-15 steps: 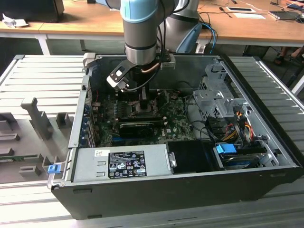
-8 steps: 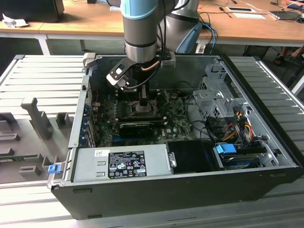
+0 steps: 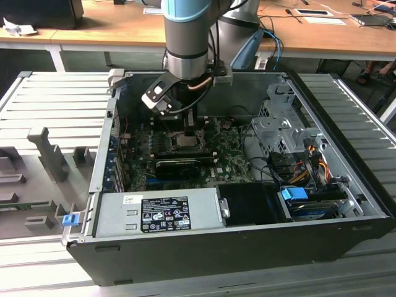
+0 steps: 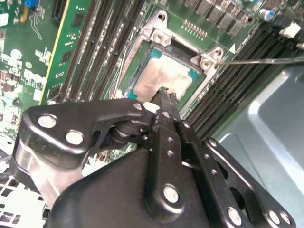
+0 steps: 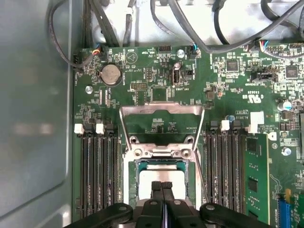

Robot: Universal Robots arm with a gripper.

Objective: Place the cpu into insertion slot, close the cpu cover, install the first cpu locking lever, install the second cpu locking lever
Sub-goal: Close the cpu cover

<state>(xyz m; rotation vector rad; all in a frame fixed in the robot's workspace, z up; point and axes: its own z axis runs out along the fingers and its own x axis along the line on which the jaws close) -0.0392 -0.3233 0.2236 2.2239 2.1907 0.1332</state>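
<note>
The open computer case [image 3: 204, 247] lies on a ribbed grey metal table [image 3: 55, 105]; wooden desks [image 3: 111, 25] stand behind the case; inside it the cpu [image 5: 145, 185] sits in the insertion slot [image 4: 179, 46]; the gripper [image 5: 162, 184] has its fingers pinched together, empty, tips at the cpu's face.

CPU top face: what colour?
Dull silver-beige metal, ringed by a green edge; the cpu shows best in the second wrist view.
</note>
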